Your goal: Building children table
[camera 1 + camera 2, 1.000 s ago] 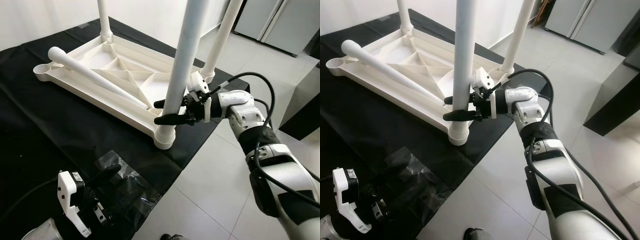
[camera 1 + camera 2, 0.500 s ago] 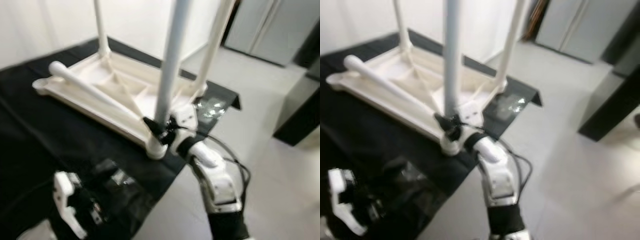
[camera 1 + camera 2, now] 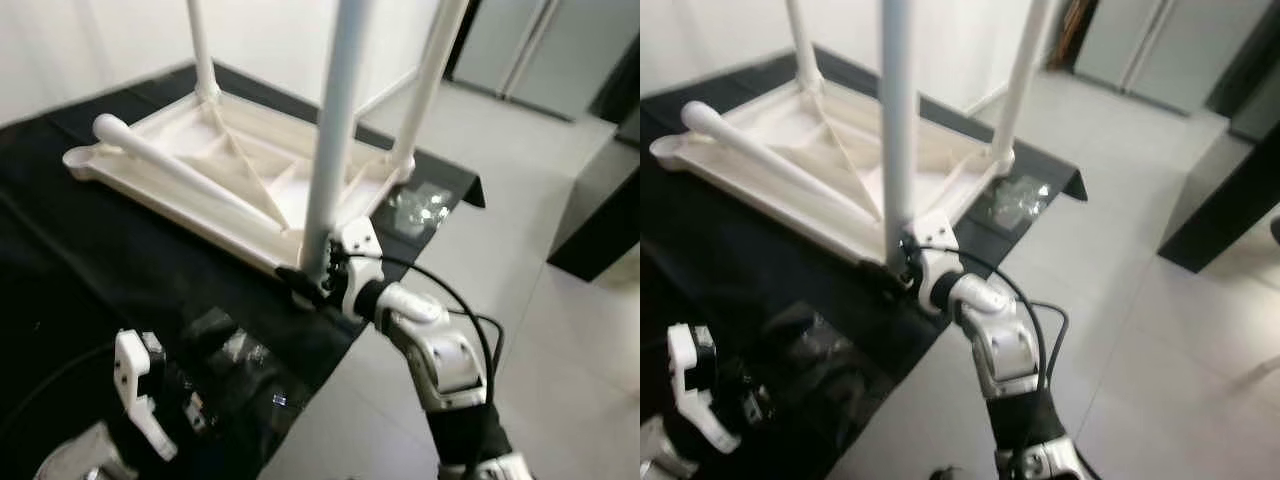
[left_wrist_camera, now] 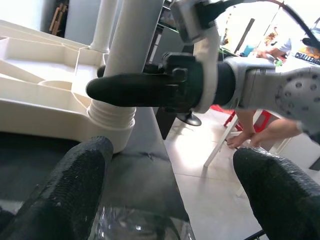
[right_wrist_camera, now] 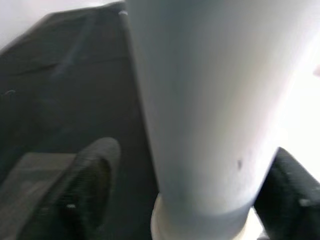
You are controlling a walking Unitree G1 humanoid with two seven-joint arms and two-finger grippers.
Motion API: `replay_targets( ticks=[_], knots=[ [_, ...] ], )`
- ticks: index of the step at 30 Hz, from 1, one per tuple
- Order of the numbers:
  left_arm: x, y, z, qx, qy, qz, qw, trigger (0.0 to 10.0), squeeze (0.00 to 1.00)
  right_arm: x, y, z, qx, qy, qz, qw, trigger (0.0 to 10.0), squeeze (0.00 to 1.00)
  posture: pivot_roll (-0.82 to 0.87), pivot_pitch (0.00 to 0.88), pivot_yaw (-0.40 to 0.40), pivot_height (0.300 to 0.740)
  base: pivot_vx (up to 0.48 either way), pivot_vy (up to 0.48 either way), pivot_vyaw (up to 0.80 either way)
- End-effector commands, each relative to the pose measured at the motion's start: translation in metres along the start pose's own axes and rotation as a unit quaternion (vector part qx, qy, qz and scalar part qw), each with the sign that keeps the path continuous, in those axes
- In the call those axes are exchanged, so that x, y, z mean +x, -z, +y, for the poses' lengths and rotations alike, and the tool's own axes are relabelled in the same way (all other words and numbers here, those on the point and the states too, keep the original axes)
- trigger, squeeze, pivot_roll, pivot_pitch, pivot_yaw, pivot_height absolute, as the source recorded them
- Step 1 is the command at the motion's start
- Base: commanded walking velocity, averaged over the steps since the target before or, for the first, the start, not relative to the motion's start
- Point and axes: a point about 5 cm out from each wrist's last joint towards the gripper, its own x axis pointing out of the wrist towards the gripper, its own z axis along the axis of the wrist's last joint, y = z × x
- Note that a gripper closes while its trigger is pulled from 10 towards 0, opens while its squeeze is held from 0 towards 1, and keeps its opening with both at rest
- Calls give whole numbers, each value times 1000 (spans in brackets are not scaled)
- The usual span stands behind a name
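My left fingers [image 4: 165, 195] are spread wide and hold nothing. They hang low, close to me, over a crinkly clear plastic bag [image 3: 250, 365] that lies on the black cloth [image 3: 90, 250]. The bag is just under them. I cannot tell if anything is inside it, because the plastic is shiny and dark.

A bit farther out, my right fingers [image 3: 305, 285] sit on each side of the near table leg [image 3: 330, 150], low down by its bottom end. The leg fills most of the space between them. I think they are open around it, not squeezing it, but the picture is a little blurry, so I cannot be sure.

The leg stands straight up in the round corner socket [image 4: 111, 122] of the white tabletop [image 3: 170, 185], which lies upside down on the cloth. To do this step well, I should keep the leg straight, not leaning, and turn or push it gently until it sits all the way down in the socket. I should hold low, near the socket, so the long leg does not wobble. The corner sits close to the edge of the cloth, so I must not shove the whole thing sideways.

Past my right fingers, the tabletop's underside has little walled spaces like trays. A loose leg [image 3: 180, 165] lies across them. Two more legs stand at the far corners.
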Motion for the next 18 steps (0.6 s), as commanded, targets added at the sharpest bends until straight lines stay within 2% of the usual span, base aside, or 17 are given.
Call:
replay_targets(
  ticks=[1,3,4,5,6,7,9,12,15,16,18],
  knots=[
    [-2,6,0,-2,2,15,1000,10000,0,-5,-23,-14,-86,-170,-12,982,10000,0,-45,113,-121,740,0,0,0],
    [-2,6,0,-2,2,15,1000,10000,0,-5,-23,-14,-86,-170,-12,982,10000,0,-45,113,-121,740,0,0,0],
    [-1,6,-1,-3,2,14,1000,10000,0,-7,-27,-27,-107,-206,-1,973,10000,0,-45,111,-121,740,0,0,0],
    [-1,6,-1,-3,2,14,1000,10000,0,-7,-27,-27,-107,-206,-1,973,10000,0,-45,111,-121,740,0,0,0],
    [-1,7,-1,-3,2,13,1000,10000,0,-5,-32,-39,-124,-227,9,966,10000,0,-29,108,-125,740,0,0,0],
    [-1,7,-1,-3,2,13,1000,10000,0,-5,-32,-39,-124,-227,9,966,10000,0,-29,108,-125,740,0,0,0],
    [-1,8,-2,-1,-1,16,1000,10000,0,3,-46,-50,-142,-250,7,958,10000,0,-18,111,-130,740,0,0,0],
    [-2,8,-3,1,-2,18,1000,10000,0,9,-61,-54,-149,-259,2,954,10000,0,-13,114,-133,740,0,0,0],
    [-2,8,-4,1,-2,18,1000,10000,0,10,-66,-54,-152,-264,2,952,10000,0,-9,116,-135,740,0,0,0],
    [-2,8,-5,1,-2,18,1000,10000,0,11,-69,-55,-160,-269,6,950,4118,0,-7,119,-135,740,0,0,0],
    [-2,8,-5,1,-2,18,1000,10000,0,11,-69,-55,-160,-269,6,950,4118,0,-7,119,-135,740,0,0,0]
  ],
)
